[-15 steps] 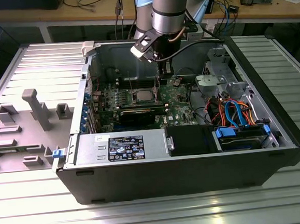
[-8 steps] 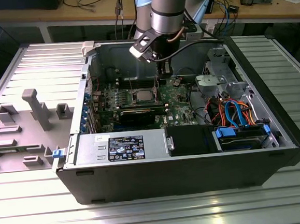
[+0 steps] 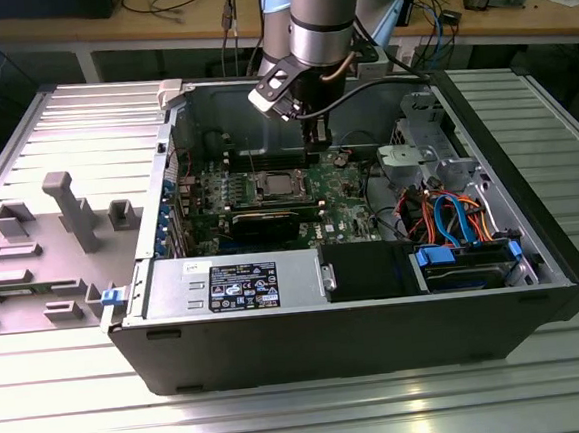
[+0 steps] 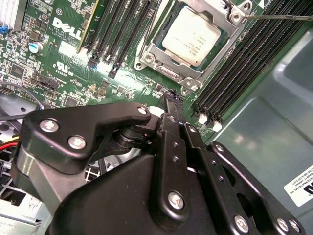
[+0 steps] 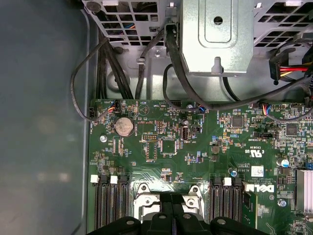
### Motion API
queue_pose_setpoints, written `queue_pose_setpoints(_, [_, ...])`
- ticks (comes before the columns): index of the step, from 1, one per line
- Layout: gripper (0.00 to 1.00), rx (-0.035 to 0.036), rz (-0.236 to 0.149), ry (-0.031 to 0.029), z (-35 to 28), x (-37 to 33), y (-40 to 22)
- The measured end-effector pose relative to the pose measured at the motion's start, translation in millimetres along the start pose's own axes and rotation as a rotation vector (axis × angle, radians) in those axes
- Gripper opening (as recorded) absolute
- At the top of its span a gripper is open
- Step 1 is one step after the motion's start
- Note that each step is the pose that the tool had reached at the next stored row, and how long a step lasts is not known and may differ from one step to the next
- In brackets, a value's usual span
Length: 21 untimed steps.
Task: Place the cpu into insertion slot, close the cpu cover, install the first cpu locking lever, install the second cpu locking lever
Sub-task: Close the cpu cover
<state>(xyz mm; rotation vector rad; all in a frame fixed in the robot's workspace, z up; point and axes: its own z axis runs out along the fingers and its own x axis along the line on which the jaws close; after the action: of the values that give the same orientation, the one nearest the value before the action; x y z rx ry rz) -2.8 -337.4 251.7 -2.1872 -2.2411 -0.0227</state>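
Gripper (image 4: 172,98) is low inside the PC case (image 3: 280,348), fingers (image 4: 168,132) pressed together, nothing seen pinched btwn them. The tips hang over the green motherboard (image 5: 161,147), just beside one corner of the insertion slot (image 4: 171,74); can't tell if they touch it. The cpu (image 4: 195,35) sits in that slot, dull silver top facing up, just past the tips and apart from them. The cpu cover (image 4: 150,53) lies flat as a silvery frame round the chip. A thin locking lever (image 4: 279,16) runs out from the slot's far corner, across the black memory slots (image 4: 234,73). In the exterior view the arm comes straight down and the gripper (image 3: 316,146) is near the chip (image 3: 275,185), on the exterior view's right of it. In the first wrist view the closed fingertips (image 5: 173,200) cover the slot's middle, silvery rim showing on either side.
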Motion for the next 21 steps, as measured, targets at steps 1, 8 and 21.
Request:
queue_pose_setpoints(1, [0.11, 0.0001, 0.0, 0.0001, 0.0, 0.0, -0.6])
queue_pose_setpoints(8, [0.11, 0.0001, 0.0, 0.0002, 1.2, 0.0, -1.5])
queue_pose_setpoints(21, [0.11, 0.0001, 0.0, 0.0005, 1.6, 0.2, -13.5])
